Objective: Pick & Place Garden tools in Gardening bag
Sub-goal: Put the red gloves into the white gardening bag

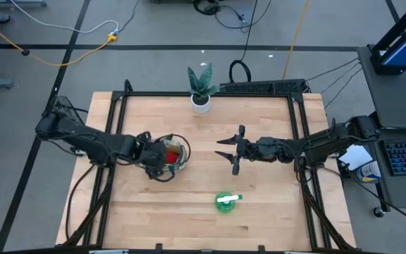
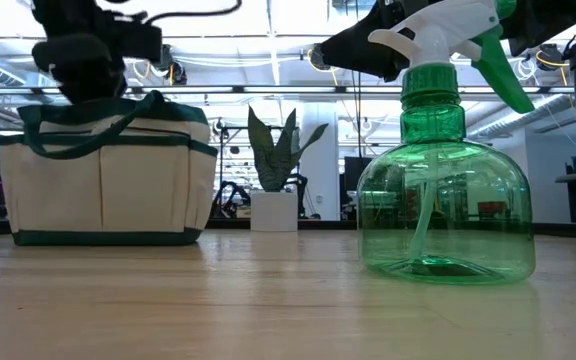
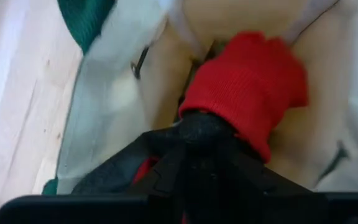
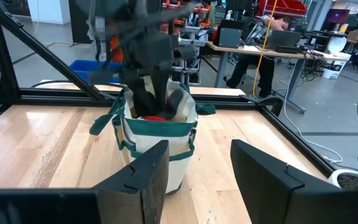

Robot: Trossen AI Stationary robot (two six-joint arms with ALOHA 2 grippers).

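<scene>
Red glove (image 3: 247, 81) sits clenched in left jaws (image 3: 194, 134) inside bag (image 4: 157, 146); right jaws (image 4: 197, 165) gape, empty.

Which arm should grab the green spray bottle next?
Probably the right: the right gripper hangs open and empty beside the green spray bottle, while the left gripper is down in the gardening bag with the red glove.
</scene>
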